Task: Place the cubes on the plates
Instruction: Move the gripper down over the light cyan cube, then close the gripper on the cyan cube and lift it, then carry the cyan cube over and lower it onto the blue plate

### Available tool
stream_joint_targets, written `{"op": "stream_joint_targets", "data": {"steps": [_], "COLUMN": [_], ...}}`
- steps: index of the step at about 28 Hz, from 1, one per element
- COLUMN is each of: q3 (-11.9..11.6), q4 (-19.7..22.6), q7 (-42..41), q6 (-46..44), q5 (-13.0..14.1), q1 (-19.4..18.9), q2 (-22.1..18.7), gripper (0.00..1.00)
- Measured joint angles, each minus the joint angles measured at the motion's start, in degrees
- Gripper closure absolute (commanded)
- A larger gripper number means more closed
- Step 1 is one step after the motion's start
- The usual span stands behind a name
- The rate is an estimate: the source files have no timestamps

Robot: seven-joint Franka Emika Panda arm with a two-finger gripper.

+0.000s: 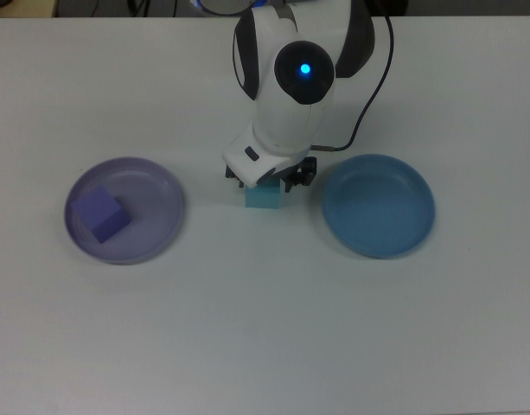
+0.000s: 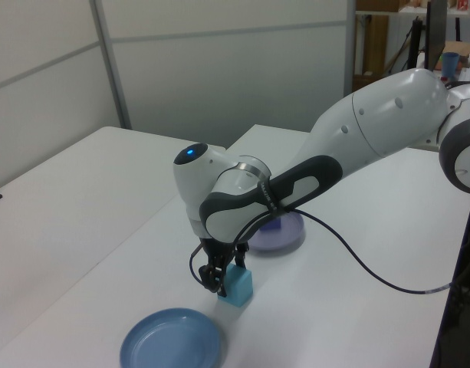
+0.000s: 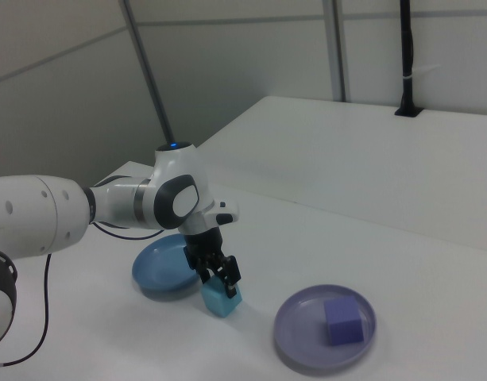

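gripper fingers stand apart and low at the table, straddling the small matte light cyan-blue foam-like cube, one finger on either side; whether the pads already touch its faces cannot be told. the cyan cube sits on the white table between the two plates, closer to the round medium blue plate with a raised rim on the top view's right. that plate is empty. the small purple-violet cube already lies inside the round pale lavender plate on the top view's left.

by its look the cyan block is probably very light and a little soft, so a modest squeeze should hold it, while a hard one might dent it. its matte surface ought to grip well and not slip. flat opposite side faces, taken about mid-height, look like the best hold; the corners would let it twist. nothing about it seems fragile.
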State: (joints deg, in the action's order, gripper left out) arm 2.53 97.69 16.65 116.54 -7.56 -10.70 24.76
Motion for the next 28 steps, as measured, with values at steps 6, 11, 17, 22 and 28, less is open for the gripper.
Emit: {"op": "stream_joint_targets", "data": {"steps": [6, 11, 17, 22, 28], "q3": [0.0, -0.4, -0.6, 1.2, 3.3], "q4": [0.0, -0.7, -5.9, -7.3, -7.3], "q7": [0.0, 0.0, 0.1, -0.1, 3.7], "q6": [0.0, -0.3, -6.2, -7.2, -2.2], "q5": [0.0, 0.0, 3.2, 4.9, 4.9], "q1": [0.0, 0.2, 3.7, 3.6, -2.1], "q2": [-0.1, -1.0, -8.2, -10.7, -8.5], "gripper": [1.00, 1.00, 1.00, 1.00, 1.00]}}
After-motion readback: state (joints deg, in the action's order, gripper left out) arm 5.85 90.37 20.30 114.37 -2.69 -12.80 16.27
